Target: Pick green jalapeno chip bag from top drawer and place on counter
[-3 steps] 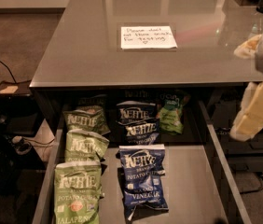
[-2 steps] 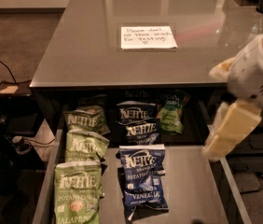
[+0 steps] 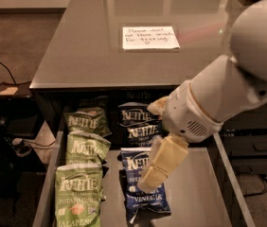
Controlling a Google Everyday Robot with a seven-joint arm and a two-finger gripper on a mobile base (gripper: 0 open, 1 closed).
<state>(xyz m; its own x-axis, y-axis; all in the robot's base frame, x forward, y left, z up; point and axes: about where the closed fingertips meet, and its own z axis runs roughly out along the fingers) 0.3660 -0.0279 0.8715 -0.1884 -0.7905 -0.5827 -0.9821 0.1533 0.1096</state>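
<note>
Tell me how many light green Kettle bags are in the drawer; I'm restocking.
3, in the left column of the drawer: front bag, middle bag, back bag. The arm may hide others. The pincer hangs over the front blue bag.

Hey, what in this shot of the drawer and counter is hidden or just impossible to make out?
Camera view:
- green jalapeno chip bag: lower end cut off by the bottom edge.
- blue vinegar bag: middle covered by the gripper hanging over it.
- top drawer: back right corner hidden behind the arm.
- white note on the counter: handwriting small and hard to read.
</note>
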